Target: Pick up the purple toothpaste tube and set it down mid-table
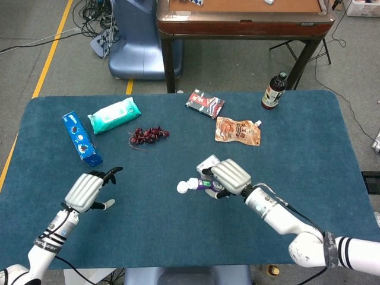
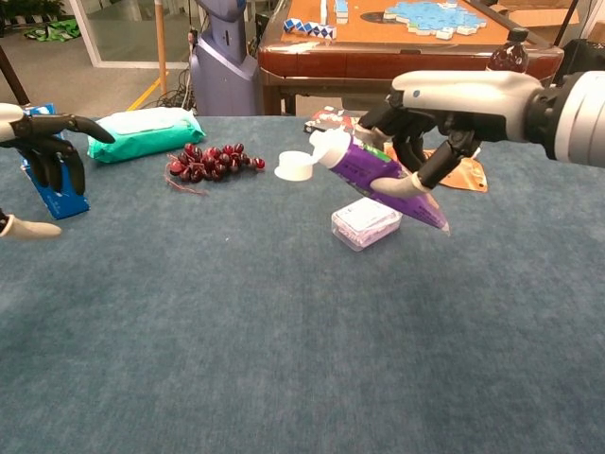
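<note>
My right hand (image 1: 230, 176) (image 2: 425, 118) grips the purple toothpaste tube (image 2: 373, 173) (image 1: 205, 184) and holds it above the cloth near the table's middle. The tube's open white cap (image 2: 295, 171) (image 1: 184, 187) points left, its flat tail down and right. In the chest view it hangs over the small clear box (image 2: 365, 221). My left hand (image 1: 88, 190) (image 2: 43, 151) hovers at the left with its fingers apart and nothing in it, near the blue box (image 1: 81, 138) (image 2: 40, 194).
On the blue table (image 1: 154, 225): a green wipes pack (image 1: 114, 114), a bunch of dark grapes (image 1: 148, 135), a black-red packet (image 1: 205, 103), an orange pouch (image 1: 237, 131) and a brown bottle (image 1: 274, 90) at the back right. A wooden table (image 1: 237, 18) stands behind.
</note>
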You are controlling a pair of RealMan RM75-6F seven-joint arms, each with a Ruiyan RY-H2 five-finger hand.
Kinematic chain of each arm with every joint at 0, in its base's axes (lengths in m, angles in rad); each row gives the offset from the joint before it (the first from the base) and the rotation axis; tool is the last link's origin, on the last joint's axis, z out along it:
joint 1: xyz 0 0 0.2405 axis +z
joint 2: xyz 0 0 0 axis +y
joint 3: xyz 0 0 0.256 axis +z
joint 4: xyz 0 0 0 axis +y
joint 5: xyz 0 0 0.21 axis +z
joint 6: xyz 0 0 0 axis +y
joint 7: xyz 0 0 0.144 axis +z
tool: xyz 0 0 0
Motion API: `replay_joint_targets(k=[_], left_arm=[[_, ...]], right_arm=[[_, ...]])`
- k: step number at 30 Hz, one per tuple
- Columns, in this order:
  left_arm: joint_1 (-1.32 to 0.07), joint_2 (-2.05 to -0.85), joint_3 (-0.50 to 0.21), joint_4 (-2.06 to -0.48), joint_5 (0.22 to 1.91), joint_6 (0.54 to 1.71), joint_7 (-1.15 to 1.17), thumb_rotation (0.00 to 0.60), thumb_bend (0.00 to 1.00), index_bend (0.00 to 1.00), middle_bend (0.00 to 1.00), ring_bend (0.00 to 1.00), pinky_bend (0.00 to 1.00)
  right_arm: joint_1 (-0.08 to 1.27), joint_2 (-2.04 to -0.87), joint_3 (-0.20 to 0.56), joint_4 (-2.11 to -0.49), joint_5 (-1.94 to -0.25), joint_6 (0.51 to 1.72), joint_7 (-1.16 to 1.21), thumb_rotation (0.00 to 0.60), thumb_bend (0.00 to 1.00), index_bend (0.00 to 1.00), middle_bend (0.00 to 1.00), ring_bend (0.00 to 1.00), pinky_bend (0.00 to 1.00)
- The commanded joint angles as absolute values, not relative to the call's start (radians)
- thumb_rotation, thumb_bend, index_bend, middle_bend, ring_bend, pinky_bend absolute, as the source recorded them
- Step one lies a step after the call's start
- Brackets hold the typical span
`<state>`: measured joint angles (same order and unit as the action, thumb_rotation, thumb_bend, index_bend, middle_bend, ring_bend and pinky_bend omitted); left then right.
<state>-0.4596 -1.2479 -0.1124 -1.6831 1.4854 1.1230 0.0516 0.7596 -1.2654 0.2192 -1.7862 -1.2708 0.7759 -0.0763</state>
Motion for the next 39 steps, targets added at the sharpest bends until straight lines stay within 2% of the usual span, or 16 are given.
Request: replay_joint_targets(k=[1, 5, 8, 13, 29, 35, 37, 39], left_arm=[[-0.473, -1.295, -0.132, -1.661, 1.477, 1.150, 0.083, 0.600, 0.17, 0.10, 0.36, 0.40, 0.38], [-0.480, -1.343, -0.153, -1.659, 1.461, 1.181, 0.118, 0.600, 0.17, 0.05, 0.31, 0.38, 0.38], [-0.483, -1.372, -0.167, -1.664, 1.442, 1.200, 0.142, 0.600, 0.17, 0.00, 0.26, 0.31, 0.38], [-0.483, -1.401, -0.178, -1.689, 1.394, 1.210, 0.167, 0.595, 0.17, 0.00, 0.20, 0.23, 0.36], [-0.461, -1.475, -0.187, -1.718, 1.329, 1.264, 0.140, 0.402, 0.17, 0.00, 0.12, 0.15, 0.35], [-0.459, -1.477, -0.174, -1.720, 1.326, 1.262, 0.157, 0.398, 0.17, 0.00, 0.11, 0.14, 0.34], [-0.459, -1.477, -0.172, -1.719, 1.325, 1.260, 0.158, 0.422, 0.17, 0.00, 0.11, 0.14, 0.34], [-0.461, -1.481, -0.176, -1.715, 1.317, 1.257, 0.156, 0.472, 0.17, 0.00, 0.11, 0.14, 0.34]], right_arm=[[0.797, -1.270, 0.230, -1.799, -1.228, 0.743, -0.101, 0.600, 0.87, 0.81, 0.73, 0.65, 0.55], [0.840, -1.286, 0.239, -1.798, -1.171, 0.713, -0.128, 0.600, 0.87, 0.82, 0.73, 0.65, 0.55], [0.874, -1.310, 0.243, -1.786, -1.121, 0.698, -0.151, 0.600, 0.87, 0.82, 0.74, 0.65, 0.56], [0.927, -1.356, 0.249, -1.764, -1.038, 0.686, -0.177, 0.600, 0.88, 0.82, 0.74, 0.65, 0.56], [1.039, -1.474, 0.266, -1.704, -0.876, 0.714, -0.194, 0.600, 0.88, 0.82, 0.74, 0.65, 0.56], [1.043, -1.481, 0.265, -1.690, -0.865, 0.721, -0.175, 0.600, 0.88, 0.82, 0.74, 0.65, 0.56], [1.042, -1.481, 0.267, -1.690, -0.862, 0.719, -0.163, 0.600, 0.88, 0.82, 0.74, 0.65, 0.56], [1.043, -1.483, 0.267, -1.686, -0.862, 0.719, -0.152, 0.600, 0.88, 0.82, 0.74, 0.66, 0.56]])
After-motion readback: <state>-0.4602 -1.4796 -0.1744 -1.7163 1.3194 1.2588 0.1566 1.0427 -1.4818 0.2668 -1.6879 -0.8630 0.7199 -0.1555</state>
